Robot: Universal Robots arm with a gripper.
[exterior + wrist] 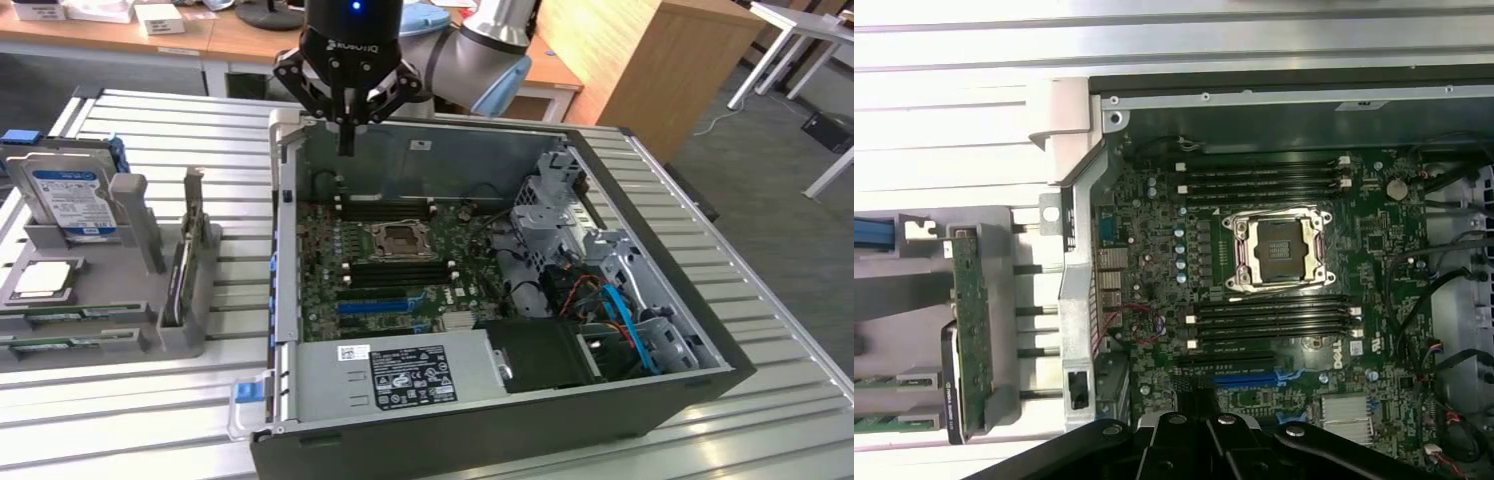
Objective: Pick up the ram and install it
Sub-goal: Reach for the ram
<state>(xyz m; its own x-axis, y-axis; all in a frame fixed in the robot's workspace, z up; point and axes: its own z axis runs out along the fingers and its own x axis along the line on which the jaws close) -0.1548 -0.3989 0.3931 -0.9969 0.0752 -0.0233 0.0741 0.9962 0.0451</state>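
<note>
Black Robotiq two-finger gripper (347, 147) hangs over the far wall of the open dark-grey desktop computer case (441, 445). Its fingers point down and meet in one narrow tip, so I read it as closed with nothing between the pads. The ram (74, 318), a long thin green circuit-board stick, lies flat in the grey plastic rack (180, 335) at the exterior view's left. It is outside the case and well apart from the gripper. A second similar green stick (67, 343) lies just beside it in the same rack. On the wrist view I see both sticks from above at the rack (894, 380). Also in the rack are a taller upright card with a metal bracket (187, 255) and a silver hard drive with a blue label (74, 200), standing on edge. Inside the case, the green motherboard (327, 290) carries a square metal processor socket (398, 240) with rows of black memory slots (400, 212) on either side. Case and rack both sit on a slatted aluminium table (134, 410).
</note>
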